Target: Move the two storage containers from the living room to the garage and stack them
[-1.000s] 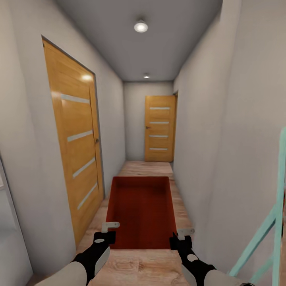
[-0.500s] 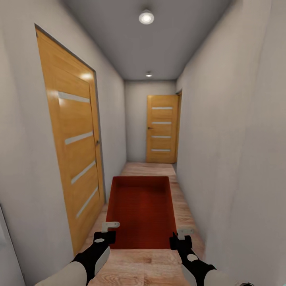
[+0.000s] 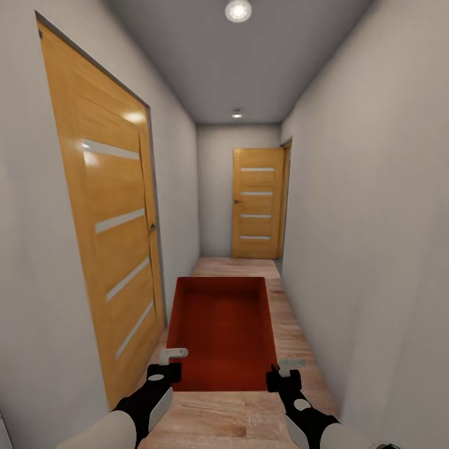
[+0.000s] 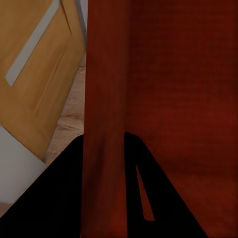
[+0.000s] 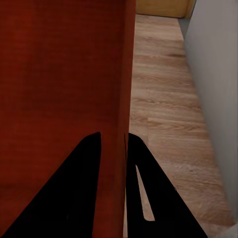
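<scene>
One container in view: an orange-red storage container (image 3: 222,333), carried level between both arms, low in the middle of a narrow corridor.

Head view, left gripper: left gripper (image 3: 167,363) clamped on the near left corner of the container's rim.
Head view, right gripper: right gripper (image 3: 285,368) clamped on the near right corner of the rim.
Head view, container: open top facing up, inside bare, long axis running away down the corridor above the wood-plank floor (image 3: 234,415).
Head view, surroundings: plank door (image 3: 103,224) close on the left wall; second plank door (image 3: 257,202) at the far end; pale grey walls both sides; ceiling lamp (image 3: 238,10) overhead, a smaller one farther along.

Left wrist view: the two dark fingers (image 4: 59,198) straddle the thin red wall, one outside, one inside; wall pinched between them. The left door and a strip of wood floor sit beyond the outer side.

Right wrist view: the dark fingers (image 5: 148,198) straddle the container's right wall the same way, wall gripped between. Wood floor and the grey right-hand wall (image 5: 213,74) lie beside it.
</scene>
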### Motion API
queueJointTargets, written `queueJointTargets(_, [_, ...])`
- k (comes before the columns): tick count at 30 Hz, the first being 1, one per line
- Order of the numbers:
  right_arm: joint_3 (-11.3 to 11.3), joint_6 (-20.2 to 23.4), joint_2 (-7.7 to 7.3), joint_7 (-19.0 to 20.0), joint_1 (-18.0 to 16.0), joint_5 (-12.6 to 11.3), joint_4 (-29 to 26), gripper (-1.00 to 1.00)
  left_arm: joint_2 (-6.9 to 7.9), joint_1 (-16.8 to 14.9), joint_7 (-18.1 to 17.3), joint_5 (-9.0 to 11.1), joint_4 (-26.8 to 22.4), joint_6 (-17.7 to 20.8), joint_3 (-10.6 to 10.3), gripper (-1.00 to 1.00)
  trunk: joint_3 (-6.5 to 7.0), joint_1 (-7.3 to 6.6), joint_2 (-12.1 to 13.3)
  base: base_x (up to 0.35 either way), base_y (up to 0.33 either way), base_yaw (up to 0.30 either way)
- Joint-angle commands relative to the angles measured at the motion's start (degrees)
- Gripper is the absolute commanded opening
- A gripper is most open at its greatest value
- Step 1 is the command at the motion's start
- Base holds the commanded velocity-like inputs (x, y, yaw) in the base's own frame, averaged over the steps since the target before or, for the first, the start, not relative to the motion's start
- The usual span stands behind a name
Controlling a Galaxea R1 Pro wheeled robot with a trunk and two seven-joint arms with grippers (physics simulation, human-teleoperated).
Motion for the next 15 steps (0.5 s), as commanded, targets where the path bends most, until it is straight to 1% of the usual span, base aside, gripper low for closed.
queueJointTargets(1, [-0.5,-0.1,-0.02,0.0,0.0,-0.2,0.5,-1.0,0.75,-0.1,0.7,-0.5,-0.4,0.2,2.2,-1.0,-0.08,0.04,-0.1,0.323,0.008,0.0])
queueJointTargets(7, [-0.5,-0.1,0.01,0.0,0.0,-0.1,0.5,-1.0,0.75,-0.1,0.7,-0.6,-0.4,0.2,2.2,-1.0,-0.08,0.04,-0.1,0.323,0.002,-0.015])
queueJointTargets(13, [-0.5,-0.1,-0.01,0.0,0.0,-0.1,0.5,-1.0,0.75,-0.1,0.7,-0.5,-0.4,0.2,2.2,-1.0,-0.08,0.04,-0.1,0.323,0.0,-0.205])
queueJointTargets(15, [-0.5,-0.1,-0.01,0.0,0.0,-0.1,0.5,-1.0,0.75,-0.1,0.7,-0.5,-0.4,0.2,2.2,-1.0,-0.08,0.04,-0.1,0.323,0.0,-0.11])
